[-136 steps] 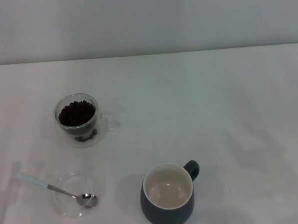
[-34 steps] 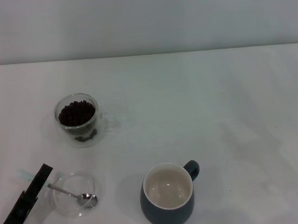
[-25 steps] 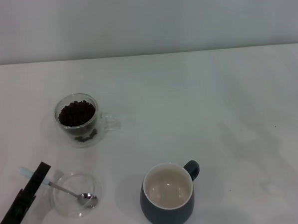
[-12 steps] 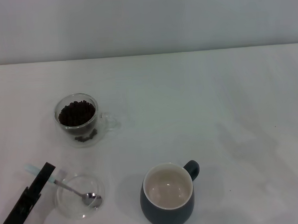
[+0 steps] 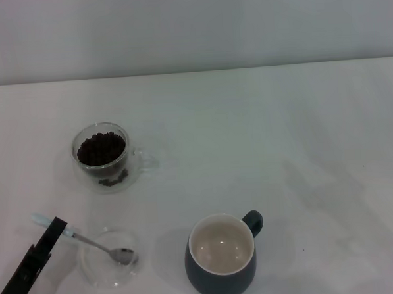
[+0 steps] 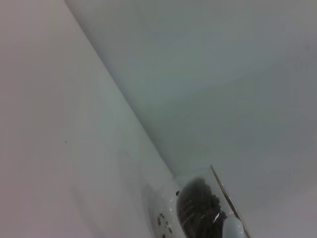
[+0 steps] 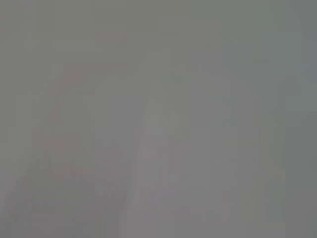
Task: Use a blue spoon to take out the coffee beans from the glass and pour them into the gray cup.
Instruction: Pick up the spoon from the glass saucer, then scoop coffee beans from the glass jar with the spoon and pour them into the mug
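Left gripper (image 5: 54,228) low at the near left corner of the white table (image 5: 281,129), dark finger reaching up from the bottom edge of the head view. Tip of it right at the pale handle of the blue spoon (image 5: 89,243); handle end sticking out just past the finger on the far side. Cannot tell if closed on the handle or only touching, since only one finger visible. Spoon tilted, metal bowl lying inside a shallow clear glass dish (image 5: 97,271), just to the right of the gripper. Beyond the gripper and a little to the right, well apart, the glass (image 5: 103,158) standing upright, with coffee beans (image 5: 101,149) inside and its clear side handle turned to the right. Farther to the right of the gripper, past the dish, the gray cup (image 5: 221,256) upright, cream inside, loop handle pointing to the far right. Right gripper not seen in any view.

In the left wrist view, the glass (image 6: 168,218) with dark beans (image 6: 198,208) and the blurred spoon handle (image 6: 233,228) close to the camera.
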{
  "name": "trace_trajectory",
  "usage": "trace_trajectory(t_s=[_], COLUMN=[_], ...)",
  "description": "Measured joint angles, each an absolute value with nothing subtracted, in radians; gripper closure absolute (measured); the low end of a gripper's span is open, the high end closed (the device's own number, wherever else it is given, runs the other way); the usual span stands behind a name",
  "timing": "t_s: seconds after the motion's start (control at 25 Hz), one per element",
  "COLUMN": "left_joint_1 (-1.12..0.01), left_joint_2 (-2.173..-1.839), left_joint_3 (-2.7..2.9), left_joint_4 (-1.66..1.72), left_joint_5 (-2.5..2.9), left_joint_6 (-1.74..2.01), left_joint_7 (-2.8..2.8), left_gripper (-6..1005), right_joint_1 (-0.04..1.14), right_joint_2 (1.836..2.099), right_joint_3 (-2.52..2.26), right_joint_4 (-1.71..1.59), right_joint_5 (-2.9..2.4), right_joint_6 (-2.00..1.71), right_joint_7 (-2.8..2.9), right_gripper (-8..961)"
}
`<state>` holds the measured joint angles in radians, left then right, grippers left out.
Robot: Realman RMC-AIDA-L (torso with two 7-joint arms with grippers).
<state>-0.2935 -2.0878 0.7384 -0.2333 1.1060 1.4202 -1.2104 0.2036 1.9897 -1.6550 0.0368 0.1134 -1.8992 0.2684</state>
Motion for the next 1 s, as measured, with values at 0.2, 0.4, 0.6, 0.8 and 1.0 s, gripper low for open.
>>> trace_trajectory(t_s=[0.2,0.4,0.6,0.8,1.0], left_joint_1=[-0.290,-0.295,-0.278,-0.248,-0.239], left_joint_2=[-2.089,-2.086,-2.084,-2.079,-2.075], left_joint_3=[0.737,0.742,0.769,0.784,0.797], left_joint_4=[-0.228,-0.224,-0.171,-0.083,0.042], left_joint_5=[1.105,1.106,1.107,1.104,1.105], left_joint_6=[1.423,1.463,1.538,1.593,1.610], left_joint_7=[-1.208,-1.196,-1.196,-1.223,-1.284], left_gripper=[865,869,870,871,872], right_joint_1=[0.204,0.206,0.206,0.199,0.199], right_joint_2=[1.992,1.995,1.997,2.002,2.008], right_joint_3=[-1.655,-1.655,-1.655,-1.656,-1.663], right_joint_4=[0.037,0.037,0.037,0.036,0.035], right_joint_5=[0.113,0.113,0.113,0.112,0.101], right_joint_6=[-1.899,-1.899,-1.903,-1.912,-1.913], right_joint_7=[0.268,0.268,0.268,0.246,0.225], right_gripper=[361,361,361,361,361])
